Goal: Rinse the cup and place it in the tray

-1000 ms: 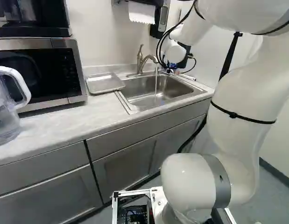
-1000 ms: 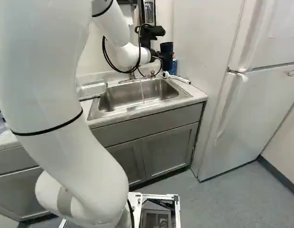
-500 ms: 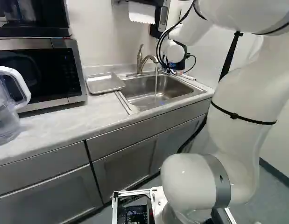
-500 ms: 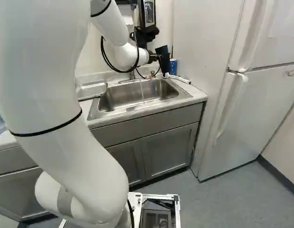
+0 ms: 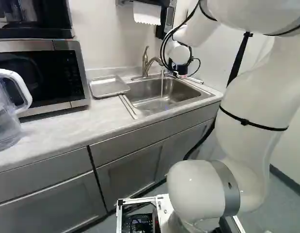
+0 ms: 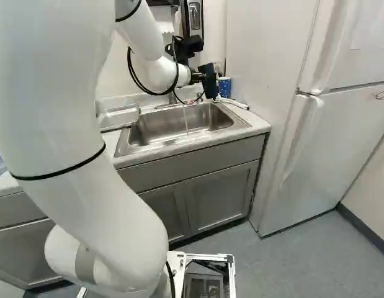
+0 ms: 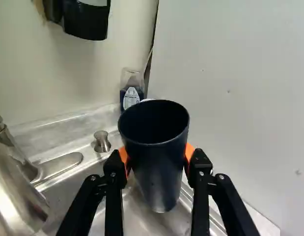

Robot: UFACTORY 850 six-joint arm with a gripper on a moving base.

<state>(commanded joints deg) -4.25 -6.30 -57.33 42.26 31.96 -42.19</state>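
In the right base view my gripper point(image 6: 198, 77) is over the sink's far right corner, with the dark blue cup point(image 6: 209, 81) slightly tilted in it. The wrist view shows the gripper point(image 7: 156, 158) shut on the cup point(image 7: 159, 169), orange pads pressing both sides and the cup's open mouth visible. Water runs from the faucet point(image 5: 146, 63) into the steel sink point(image 5: 181, 92), beside the cup rather than into it. The metal tray point(image 5: 109, 86) lies on the counter left of the sink. The arm hides most of the cup in the left base view.
A microwave point(image 5: 43, 75) and clear pitcher point(image 5: 7, 116) stand left of the tray. Behind the cup are a soap bottle point(image 7: 131, 91) and a blue dotted container point(image 6: 224, 86). A white hose-like piece point(image 6: 234, 102) lies at the sink's right corner. A fridge point(image 6: 328, 143) stands to the right.
The gripper has carried the cup left and a little down in the right base view, toward the faucet, and the cup has tipped from upright. The base has not moved.
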